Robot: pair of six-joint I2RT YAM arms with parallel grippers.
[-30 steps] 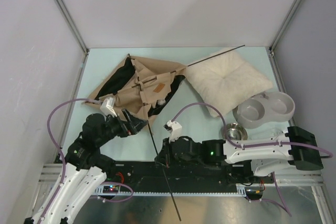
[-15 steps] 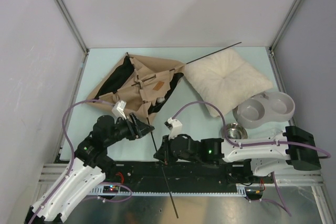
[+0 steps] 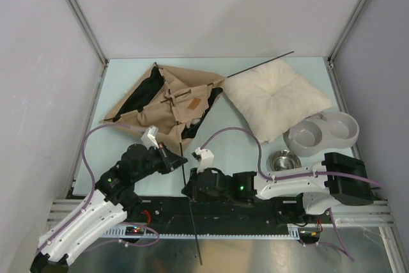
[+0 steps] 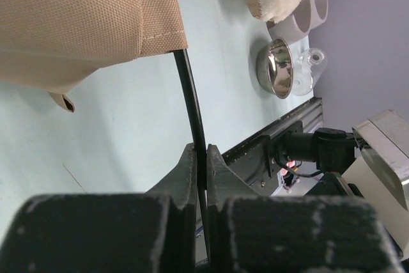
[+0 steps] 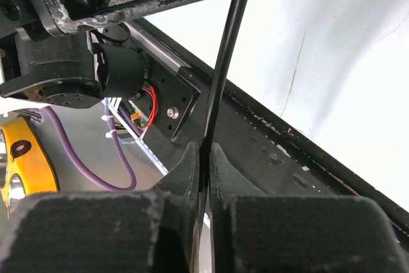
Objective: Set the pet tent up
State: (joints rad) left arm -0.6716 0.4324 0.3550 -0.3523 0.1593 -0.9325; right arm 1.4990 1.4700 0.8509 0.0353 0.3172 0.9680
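The pet tent (image 3: 171, 101) lies collapsed, tan fabric spread flat at the back left of the table. A thin black pole (image 3: 189, 206) runs from its near edge down past the table's front rail. My left gripper (image 3: 181, 160) is shut on this pole just below the fabric; in the left wrist view the left gripper (image 4: 201, 158) pinches the pole (image 4: 190, 97) under the tan canvas (image 4: 77, 17). My right gripper (image 3: 189, 191) is shut on the same pole lower down, and the right wrist view has the right gripper (image 5: 204, 155) clamping the pole (image 5: 223, 75).
A fluffy cream pillow (image 3: 278, 99) lies at the back right, with a grey double bowl (image 3: 321, 132) and a steel bowl (image 3: 284, 160) in front of it. A second black pole (image 3: 261, 65) sticks out from the tent's far corner. Metal frame rails (image 3: 255, 225) border the near edge.
My left gripper swung right from the tent's near corner to the pole and shut on it. The right arm shifted slightly left, carrying the pole's lower end with it.
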